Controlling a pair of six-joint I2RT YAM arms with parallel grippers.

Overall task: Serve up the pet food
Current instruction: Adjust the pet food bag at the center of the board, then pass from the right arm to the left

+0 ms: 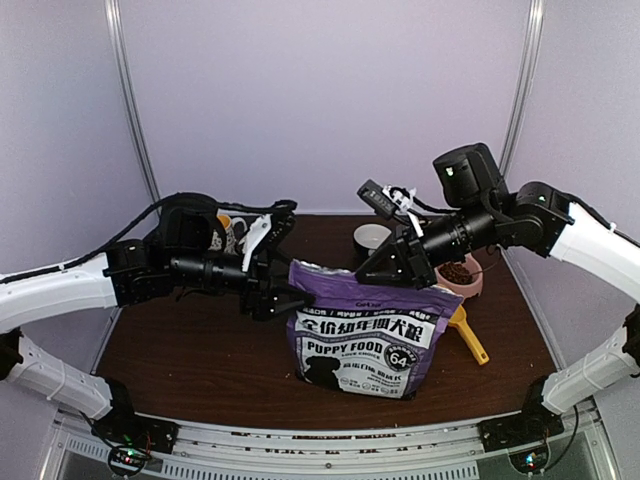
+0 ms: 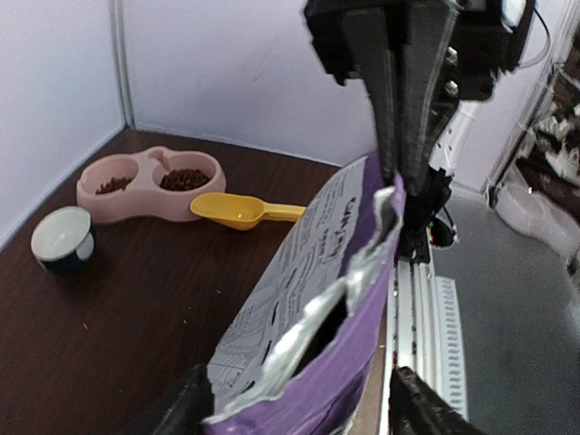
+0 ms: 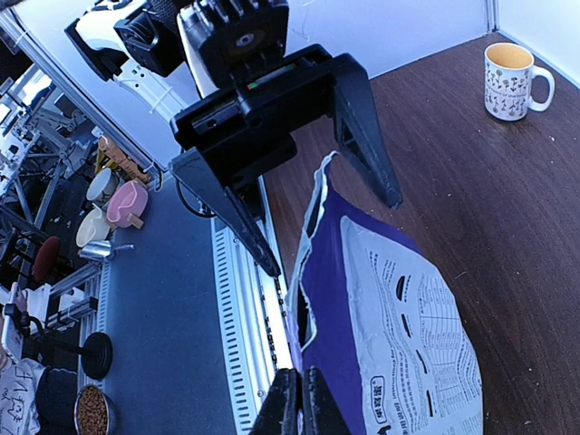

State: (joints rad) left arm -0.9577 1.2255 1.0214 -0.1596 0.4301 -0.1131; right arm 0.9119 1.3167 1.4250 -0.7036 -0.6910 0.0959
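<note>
Gripping the torn top edge of the purple pet food bag (image 3: 399,326) near its middle: right gripper (image 3: 299,394), jaws closed flat on the foil.

Left gripper (image 3: 333,234): jaws spread wide, one finger on each side of the same top edge at its left end. Neither finger is seen touching it.

Bag: stands upright on the desk (image 1: 200,350) between the two arms, mouth upward and slightly parted, silver lining showing. Its top edge runs left to right, and the "PUPPY FOOD" front faces the arm bases. Contents cannot be seen.

Pet food (image 2: 186,178): small brown pellets in both wells of the pink double bowl (image 2: 136,208), which sits behind the bag to its right, close to the right jaws.

Yellow scoop (image 2: 237,210): flat on the desk, just beside the bowl and the bag's right side.

Small dark cup (image 2: 63,240): white inside, behind the bag.

Patterned mug (image 3: 512,82): upright at the back left, well apart from the bag. Contents cannot be told.
</note>
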